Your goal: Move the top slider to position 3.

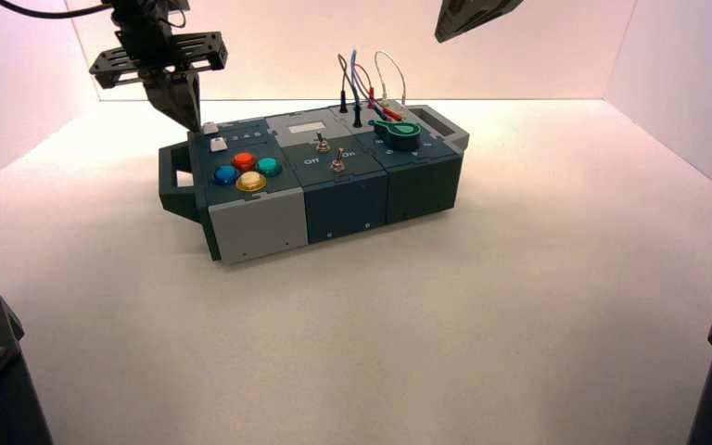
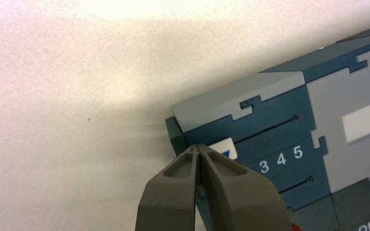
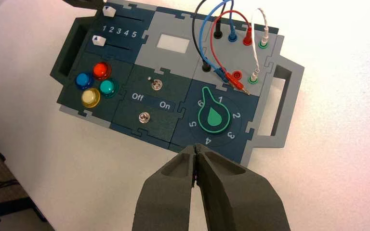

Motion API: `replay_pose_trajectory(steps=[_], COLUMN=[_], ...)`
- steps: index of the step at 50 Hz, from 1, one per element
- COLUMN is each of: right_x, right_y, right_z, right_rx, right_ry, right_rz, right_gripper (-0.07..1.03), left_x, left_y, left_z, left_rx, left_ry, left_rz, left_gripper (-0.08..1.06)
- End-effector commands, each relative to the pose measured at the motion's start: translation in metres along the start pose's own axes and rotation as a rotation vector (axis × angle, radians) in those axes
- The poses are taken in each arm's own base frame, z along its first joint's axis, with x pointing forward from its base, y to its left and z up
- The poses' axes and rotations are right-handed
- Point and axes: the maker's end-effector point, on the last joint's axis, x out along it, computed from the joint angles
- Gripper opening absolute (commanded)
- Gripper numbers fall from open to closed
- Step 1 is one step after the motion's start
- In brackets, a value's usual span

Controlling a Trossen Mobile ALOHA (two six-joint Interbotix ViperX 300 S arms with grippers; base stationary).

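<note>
Standing here, I see a pale, matte worktop (image 1: 482, 306) running back to plain whitish walls (image 1: 519, 56) that close it in on the left, far and right sides, with a warm pinkish wash of light over all of it. At the far left, the left hand (image 1: 182, 113) hangs over the left end of the box (image 1: 334, 199), its two dark fingers (image 2: 183, 192) pressed together at the tips, holding nothing. Those tips sit right at the top slider (image 2: 224, 150), whose whitish cap stands at the left end of its dark track (image 2: 267, 129), at the far left corner of the box. Position 1 (image 2: 264, 166) is printed just to the right of the cap, in the row of white numerals between the two tracks. The twin slider (image 3: 96, 40) sits nearer, also at its left end. Further right, the right hand (image 3: 195, 150) hovers high above the box's right part, its fingers likewise closed and empty.
</note>
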Motion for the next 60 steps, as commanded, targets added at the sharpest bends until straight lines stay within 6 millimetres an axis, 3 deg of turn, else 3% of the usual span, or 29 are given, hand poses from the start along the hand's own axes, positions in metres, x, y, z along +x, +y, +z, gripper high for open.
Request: replay_pose_trajectory(steps=[1, 60], right_x=[-0.01, -0.009], right_y=[0.002, 0.002], right_z=[0.017, 0.017], right_rx=[-0.018, -0.018], right_ry=[-0.051, -0.049], right_rz=[-0.004, -0.004], right_gripper=[-0.02, -0.02], left_x=[-0.009, -0.004], left_y=[-0.002, -0.03], left_z=[0.016, 0.02], left_rx=[-0.007, 0.053], left_ry=[-0.049, -0.051], left_rz=[-0.008, -0.029], left_gripper=[-0.03, -0.03])
